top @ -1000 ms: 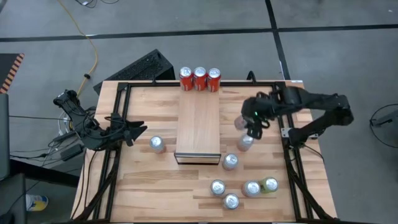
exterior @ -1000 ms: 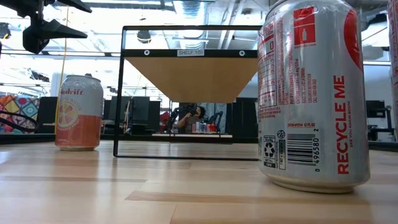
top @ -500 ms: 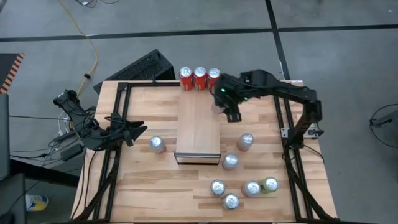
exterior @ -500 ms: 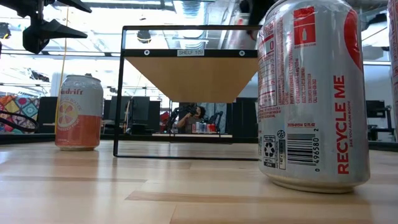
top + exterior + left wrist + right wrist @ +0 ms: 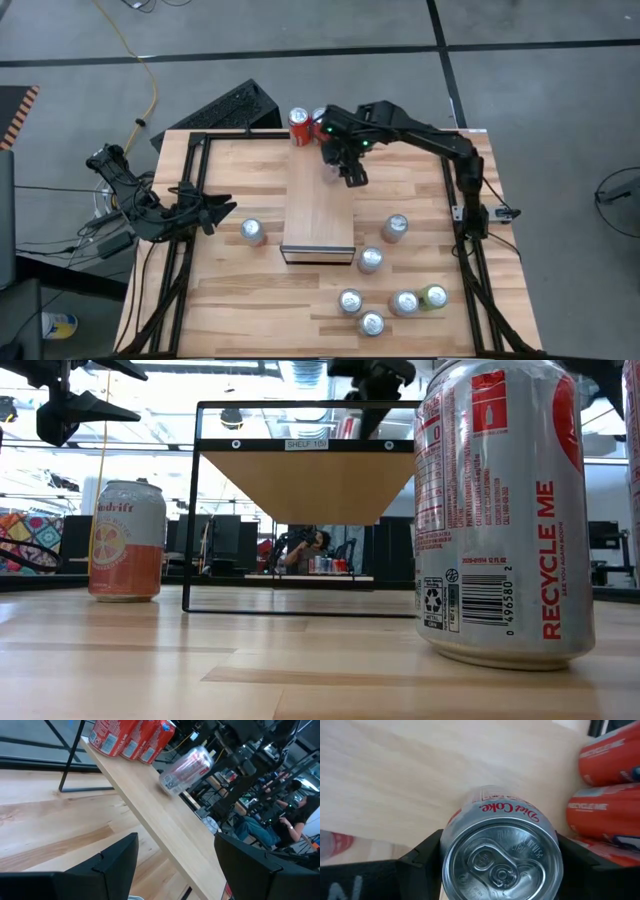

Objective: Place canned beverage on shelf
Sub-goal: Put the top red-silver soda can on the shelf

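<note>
The silver Diet Coke can (image 5: 501, 851) is clamped between the two fingers of the right gripper (image 5: 340, 160), which holds it in the air over the far part of the shelf (image 5: 319, 205), just short of the row of red cans (image 5: 299, 127) standing at the shelf's far end. In the left wrist view the can (image 5: 185, 769) hangs tilted, apart from the shelf top (image 5: 165, 815), with the red cans (image 5: 131, 739) close behind it. In the right wrist view its pull-tab top faces the camera and the red cans (image 5: 609, 800) lie just beside it.

On the desk (image 5: 240, 290) to the shelf's right stand two silver cans (image 5: 395, 228), one nearer the shelf's front corner (image 5: 371, 260). Beyond the shelf's front edge a cluster of silver cans (image 5: 371, 323) stands with a green-topped one (image 5: 435, 296) at its side. To the shelf's left stands a single can (image 5: 252, 232), orange-labelled in the low view (image 5: 127, 541).

The left gripper (image 5: 215, 213) waits at the desk's left rim, well apart from the shelf, its fingers spread and holding nothing.
</note>
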`<move>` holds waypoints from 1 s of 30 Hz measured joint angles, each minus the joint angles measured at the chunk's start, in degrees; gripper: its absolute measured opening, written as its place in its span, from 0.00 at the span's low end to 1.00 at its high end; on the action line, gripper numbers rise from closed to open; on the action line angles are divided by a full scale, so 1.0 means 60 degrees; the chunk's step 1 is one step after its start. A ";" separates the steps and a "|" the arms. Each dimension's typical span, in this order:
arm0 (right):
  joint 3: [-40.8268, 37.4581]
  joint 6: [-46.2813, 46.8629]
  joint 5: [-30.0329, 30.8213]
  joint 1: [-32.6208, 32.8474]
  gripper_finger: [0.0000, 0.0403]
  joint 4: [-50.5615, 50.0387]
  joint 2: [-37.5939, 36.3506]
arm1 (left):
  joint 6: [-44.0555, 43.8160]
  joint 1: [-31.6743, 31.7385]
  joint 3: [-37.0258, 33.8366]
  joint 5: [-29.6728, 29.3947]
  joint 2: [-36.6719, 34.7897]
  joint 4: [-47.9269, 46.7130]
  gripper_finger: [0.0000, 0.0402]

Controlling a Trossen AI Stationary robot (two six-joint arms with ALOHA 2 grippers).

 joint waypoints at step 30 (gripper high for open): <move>0.0004 0.0104 0.0109 0.0000 0.77 0.0529 -0.0005 | 0.0272 0.0002 0.0000 -0.0010 -0.0003 -0.0001 0.63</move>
